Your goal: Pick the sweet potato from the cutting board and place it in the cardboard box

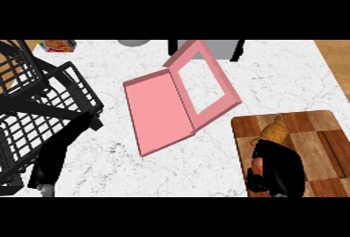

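Fingers (263, 159) of right hand (280, 169) apparently around sweet potato (259, 165), on cutting board (321, 143).

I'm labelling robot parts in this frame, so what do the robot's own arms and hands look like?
Both hands are black, with chunky, glossy fingers and no markings or cables visible. The left hand is a long, slim black shape with a small grey forearm piece showing at the lower edge. The right hand is a bulkier black shape; its forearm doesn't show.
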Available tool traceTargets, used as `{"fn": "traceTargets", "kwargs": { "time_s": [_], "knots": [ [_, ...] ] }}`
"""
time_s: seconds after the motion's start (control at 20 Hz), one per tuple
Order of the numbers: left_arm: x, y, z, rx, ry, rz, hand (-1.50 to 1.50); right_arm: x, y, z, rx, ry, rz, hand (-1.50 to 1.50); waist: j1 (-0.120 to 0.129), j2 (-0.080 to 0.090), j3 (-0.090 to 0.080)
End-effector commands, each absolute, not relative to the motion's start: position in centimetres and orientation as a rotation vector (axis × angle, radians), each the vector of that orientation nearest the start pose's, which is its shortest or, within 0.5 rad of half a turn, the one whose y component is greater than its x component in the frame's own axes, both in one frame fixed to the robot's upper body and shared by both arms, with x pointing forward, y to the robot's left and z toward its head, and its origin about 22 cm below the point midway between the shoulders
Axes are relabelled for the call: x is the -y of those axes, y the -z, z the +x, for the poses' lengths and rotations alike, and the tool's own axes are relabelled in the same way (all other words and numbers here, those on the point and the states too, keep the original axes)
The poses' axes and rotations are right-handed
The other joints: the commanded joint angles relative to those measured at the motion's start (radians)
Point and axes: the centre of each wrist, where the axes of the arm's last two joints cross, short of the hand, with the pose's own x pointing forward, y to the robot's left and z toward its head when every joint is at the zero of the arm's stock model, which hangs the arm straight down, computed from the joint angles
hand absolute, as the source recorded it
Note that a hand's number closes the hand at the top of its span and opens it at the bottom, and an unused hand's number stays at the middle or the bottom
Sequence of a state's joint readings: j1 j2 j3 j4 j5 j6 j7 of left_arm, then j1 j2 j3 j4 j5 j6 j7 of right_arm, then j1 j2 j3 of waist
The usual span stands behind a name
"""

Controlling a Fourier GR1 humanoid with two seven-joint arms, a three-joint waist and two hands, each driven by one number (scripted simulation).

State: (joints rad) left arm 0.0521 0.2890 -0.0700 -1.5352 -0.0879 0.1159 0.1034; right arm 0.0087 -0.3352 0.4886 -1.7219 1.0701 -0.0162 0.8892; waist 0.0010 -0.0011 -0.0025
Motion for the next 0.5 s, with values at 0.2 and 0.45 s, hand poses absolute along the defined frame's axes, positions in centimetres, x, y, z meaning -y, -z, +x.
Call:
{"fn": "traceTargets", "kwargs": {
  "time_s": [0.2,0.45],
  "knots": [
    [-30.6,-1.4,23.0,1.448,0.201,0.389,0.0,15.1,-8.0,18.7,1.091,-0.787,-1.19,1.5,-0.001,-0.002,0.002],
    [-28.5,0.2,23.0,1.424,0.201,0.392,0.0,13.3,-12.5,17.8,1.492,-0.631,-1.021,1.5,-0.002,-0.002,0.002]
  ]
}}
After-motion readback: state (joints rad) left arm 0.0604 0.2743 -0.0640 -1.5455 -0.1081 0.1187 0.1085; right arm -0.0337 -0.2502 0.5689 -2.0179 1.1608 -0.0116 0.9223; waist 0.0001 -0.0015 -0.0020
